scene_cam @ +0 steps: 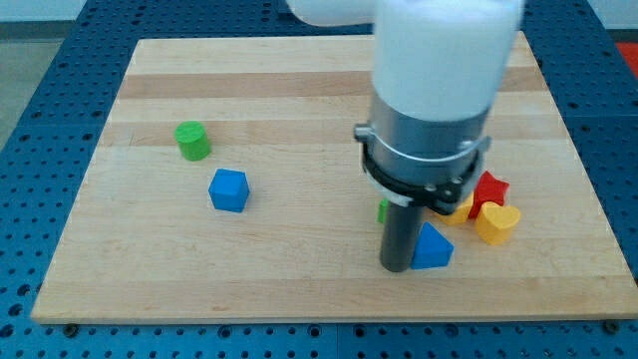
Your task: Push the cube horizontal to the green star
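Note:
A blue cube lies on the wooden board at the view's left. A green block, probably the star, shows only as a sliver behind the rod. My tip rests on the board at the view's lower middle right, touching the left side of a blue triangular block. The tip is far to the right of the blue cube. The arm's white and grey body hides the board behind it.
A green cylinder stands up and left of the cube. A red block, a yellow heart and a partly hidden yellow block cluster right of the rod. The board's bottom edge is close below the tip.

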You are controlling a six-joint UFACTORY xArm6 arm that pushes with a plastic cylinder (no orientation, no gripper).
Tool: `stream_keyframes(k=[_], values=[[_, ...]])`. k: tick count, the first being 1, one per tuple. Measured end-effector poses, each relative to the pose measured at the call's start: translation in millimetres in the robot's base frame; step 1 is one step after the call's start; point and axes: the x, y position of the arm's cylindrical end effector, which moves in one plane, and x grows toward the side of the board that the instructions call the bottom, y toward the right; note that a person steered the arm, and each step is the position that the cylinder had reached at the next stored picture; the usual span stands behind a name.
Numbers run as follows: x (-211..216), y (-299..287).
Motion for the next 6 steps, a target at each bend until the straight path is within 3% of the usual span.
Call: stream_keyframes(k=[1,4,5,6], values=[[1,-6],[-17,-257],[-54,-306],[-99,-249]])
